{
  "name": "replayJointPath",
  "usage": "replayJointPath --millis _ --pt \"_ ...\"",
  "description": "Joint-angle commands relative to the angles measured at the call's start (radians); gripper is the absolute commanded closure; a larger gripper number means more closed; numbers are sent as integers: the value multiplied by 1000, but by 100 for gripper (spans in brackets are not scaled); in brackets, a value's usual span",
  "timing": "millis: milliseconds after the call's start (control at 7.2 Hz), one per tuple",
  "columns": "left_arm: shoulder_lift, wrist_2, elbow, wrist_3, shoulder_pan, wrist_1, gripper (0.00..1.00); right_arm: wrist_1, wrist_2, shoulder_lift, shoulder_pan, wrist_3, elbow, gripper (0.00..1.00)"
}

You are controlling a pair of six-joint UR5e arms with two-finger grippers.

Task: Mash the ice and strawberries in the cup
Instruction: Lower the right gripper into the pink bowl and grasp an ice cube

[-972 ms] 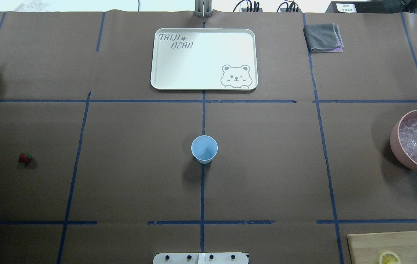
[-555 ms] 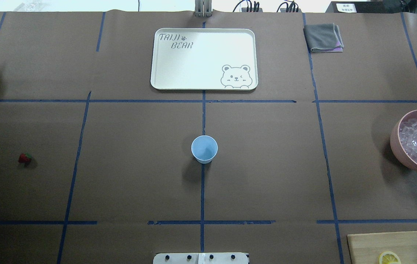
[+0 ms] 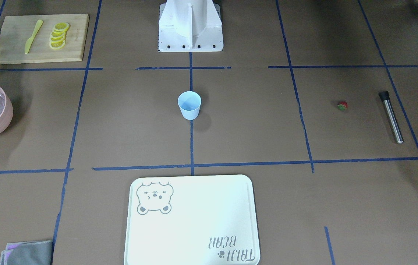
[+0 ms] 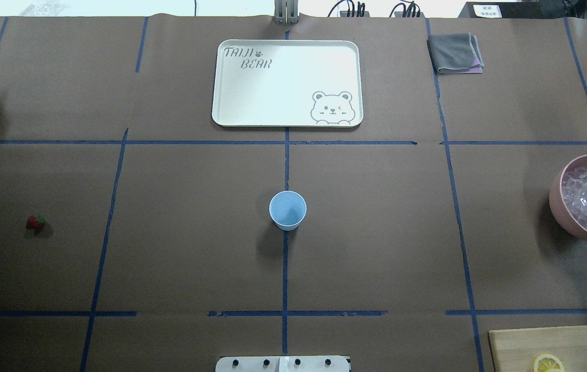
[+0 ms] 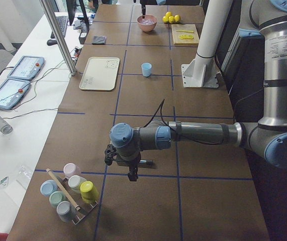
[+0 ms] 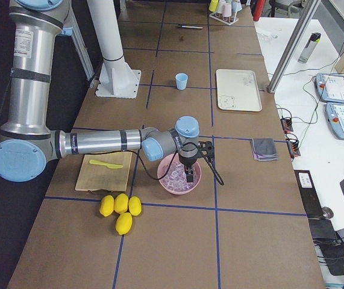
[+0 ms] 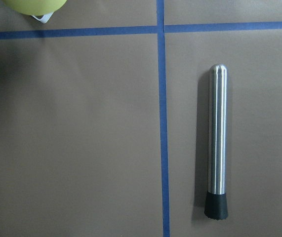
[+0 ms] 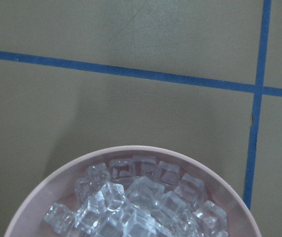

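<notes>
**Right hand over the ice, left hand over the metal rod**

My right gripper [image 6: 190,176] hangs over the pink bowl [image 4: 556,199] at my right edge of the table, fingers pointing down at the ice [image 8: 141,202] heaped inside. I cannot tell whether those fingers are spread or closed: the overhead view catches only a black sliver at the bowl's far rim, and my wrist camera shows none of them.

My left gripper [image 5: 132,176] hovers above the table far out on my left. The side view does not let me say how its fingers stand. Below it lies a metal rod [image 7: 217,143] with a black cap at one end, just beside a blue tape line.

The cup [image 4: 287,210] stands upright at the middle of the table, on the centre tape line. The strawberry [image 4: 35,222] lies on the brown paper well to the cup's left, near the rod.

Beyond the cup sits a pale tray [image 4: 287,44] printed "TAIJI BEAR" with a paw mark and a drawn bear. A folded grey cloth [image 4: 455,51] lies to the tray's right. Near me on my right is a wooden board [image 3: 10,51] with lemon slices [image 3: 58,35] and a yellow knife [image 3: 32,36]. The label on my left arm [image 5: 279,50] is too small to read.
</notes>
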Motion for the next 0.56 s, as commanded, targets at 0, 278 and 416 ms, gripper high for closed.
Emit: replayJointPath --millis 0,278,416 --pt "8 0 -1 0 0 -1 0 6 -20 0 -28 14 -1 4" --pt "8 0 0 0 2 0 0 7 -24 9 -46 13 -18 11" --pt "9 0 0 0 0 0 0 6 -24 9 -51 13 -18 15"
